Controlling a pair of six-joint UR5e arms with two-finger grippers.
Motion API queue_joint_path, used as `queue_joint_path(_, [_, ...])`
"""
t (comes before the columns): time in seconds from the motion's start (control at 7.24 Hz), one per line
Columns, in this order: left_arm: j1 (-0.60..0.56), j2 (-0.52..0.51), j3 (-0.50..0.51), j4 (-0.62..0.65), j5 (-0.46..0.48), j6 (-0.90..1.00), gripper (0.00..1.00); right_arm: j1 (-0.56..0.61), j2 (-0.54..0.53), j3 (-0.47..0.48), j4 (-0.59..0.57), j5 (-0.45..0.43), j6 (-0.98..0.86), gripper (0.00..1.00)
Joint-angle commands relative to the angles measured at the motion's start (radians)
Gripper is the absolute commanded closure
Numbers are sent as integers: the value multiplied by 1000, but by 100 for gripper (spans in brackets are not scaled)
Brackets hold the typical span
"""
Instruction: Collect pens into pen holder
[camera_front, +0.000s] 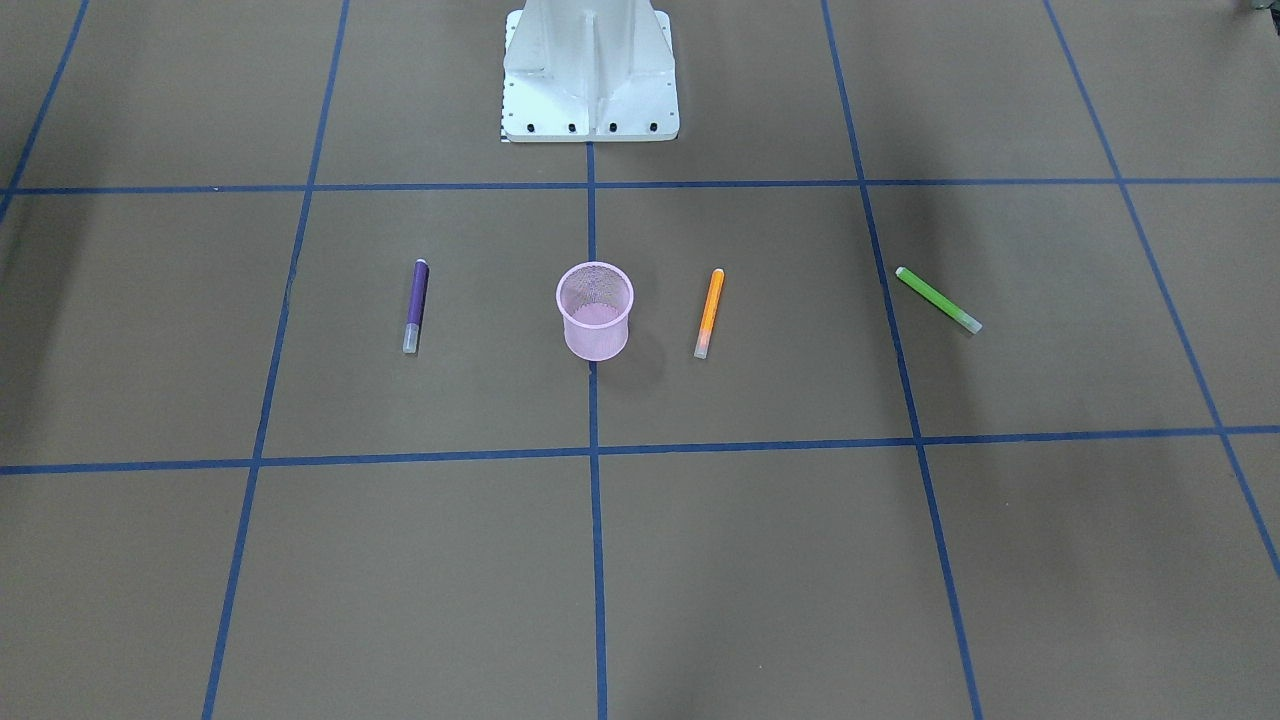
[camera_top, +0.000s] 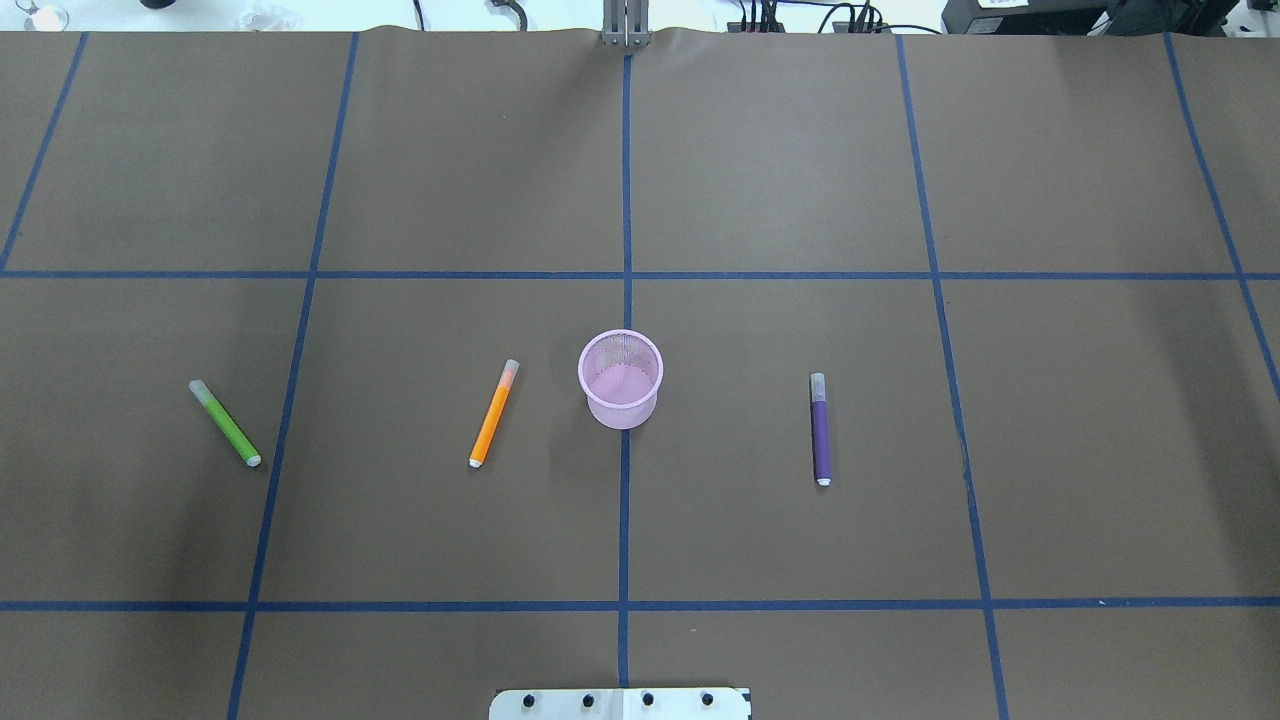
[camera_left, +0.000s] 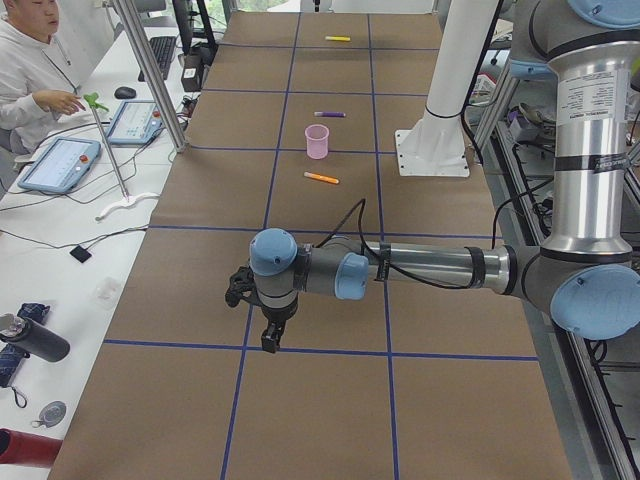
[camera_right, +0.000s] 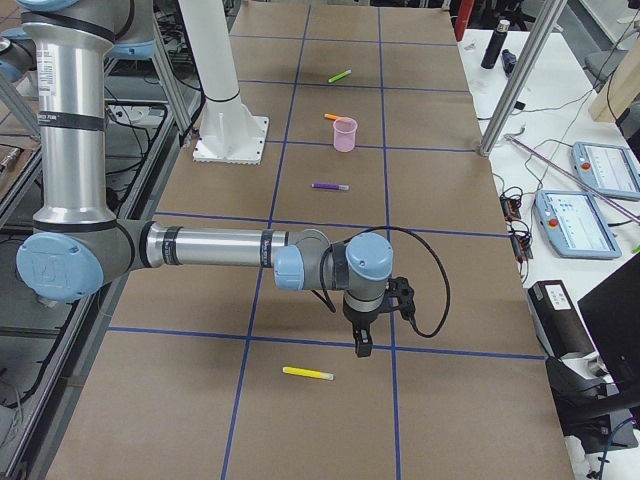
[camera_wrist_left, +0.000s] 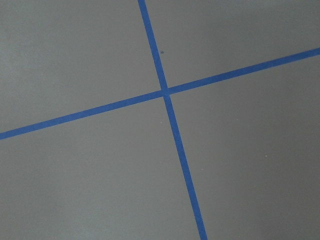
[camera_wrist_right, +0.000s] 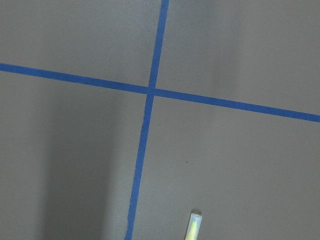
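The pink mesh pen holder (camera_top: 621, 380) stands upright mid-table. A purple pen (camera_top: 820, 428) lies to its right, an orange pen (camera_top: 494, 412) close on its left, a green pen (camera_top: 225, 423) farther left. The yellow pen (camera_right: 307, 374) lies far off at the table's right end, and its capped tip (camera_wrist_right: 193, 226) shows in the right wrist view. My right gripper (camera_right: 360, 345) hangs well above the table near the yellow pen. My left gripper (camera_left: 270, 335) hovers over the table's left end. Both grippers show only in the side views, and both are open.
The robot's white base (camera_front: 590, 70) stands on the near side of the pen holder. A person (camera_left: 35, 70) sits at a side desk with tablets (camera_left: 60, 165) beyond the table's far edge. Metal posts (camera_left: 150, 70) rise along that edge. Blue tape lines grid the brown table.
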Motion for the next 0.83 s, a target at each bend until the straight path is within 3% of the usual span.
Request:
queue_joint_path(0.0, [2,-2,-5,-1,-3,-6,0,0,0,23,6,1,-2,0])
queue_joint_path(0.28, [2,-45,-9,-5,0,-12,0,0,16,56,38,-2,1,0])
queue_joint_path(0.41, [2,-65,-20,-7,-1,-12,0,0,19,61,123,-5,3,0])
queue_joint_path(0.69, [2,-97,-12,-75,2,-11,0,0,-3,63,164,3,4,0])
